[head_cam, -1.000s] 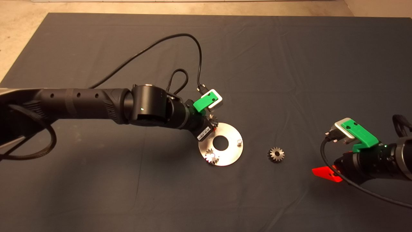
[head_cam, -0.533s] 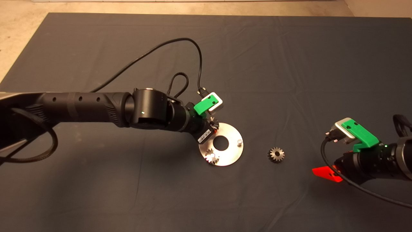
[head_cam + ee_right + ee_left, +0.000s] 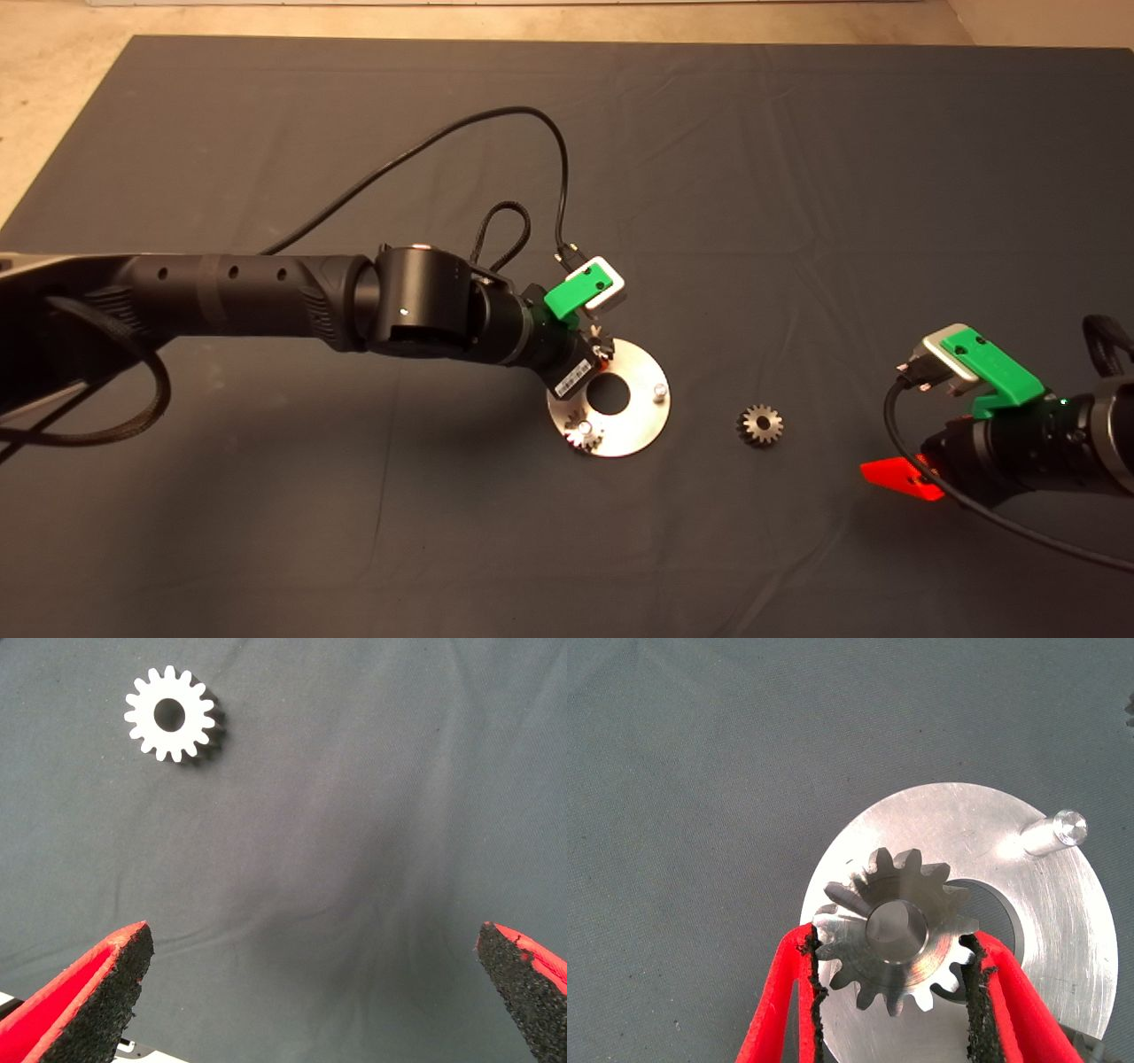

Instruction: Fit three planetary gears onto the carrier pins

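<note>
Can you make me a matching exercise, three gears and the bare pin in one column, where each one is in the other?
Things:
1. gear between the red fingers
2. gear by the plate's near edge
3. gear right of the plate
4. bare pin

Places:
A. lying flat on the mat, apart from the plate
B. standing on the plate's right side with nothing on it
C. held by the left gripper over the plate
D. sitting on a pin on the plate

Pairs: 1-C, 2-D, 3-A, 4-B
</note>
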Robot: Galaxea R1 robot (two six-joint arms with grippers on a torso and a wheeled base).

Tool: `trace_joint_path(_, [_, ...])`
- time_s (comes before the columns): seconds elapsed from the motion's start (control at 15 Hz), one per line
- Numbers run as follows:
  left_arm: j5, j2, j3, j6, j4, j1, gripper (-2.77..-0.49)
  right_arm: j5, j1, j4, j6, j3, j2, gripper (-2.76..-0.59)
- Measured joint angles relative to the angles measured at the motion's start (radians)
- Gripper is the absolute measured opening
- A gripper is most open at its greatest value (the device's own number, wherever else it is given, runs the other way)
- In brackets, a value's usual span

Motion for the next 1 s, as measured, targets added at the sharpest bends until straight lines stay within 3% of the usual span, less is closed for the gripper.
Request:
trace_joint_path(0.4, [-0.025,0.0,-0.022,0.041,-0.001,0.0,-2.53,0.0,0.0,0.0,0.0,0.0,0.0,-0.63])
trace_joint_path(0.73, [-0.026,0.0,-0.023,0.063,-0.003,-0.001,-2.53,0.0,0.0,0.0,0.0,0.0,0.0,-0.63])
trace_joint_path(0.8, [-0.025,0.0,-0.021,0.063,-0.003,-0.001,-2.53,0.0,0.0,0.0,0.0,0.0,0.0,-0.63])
trace_joint_path(1.0, [0.013,0.0,0.003,0.063,-0.002,0.0,-2.53,0.0,0.0,0.0,0.0,0.0,0.0,-0.63])
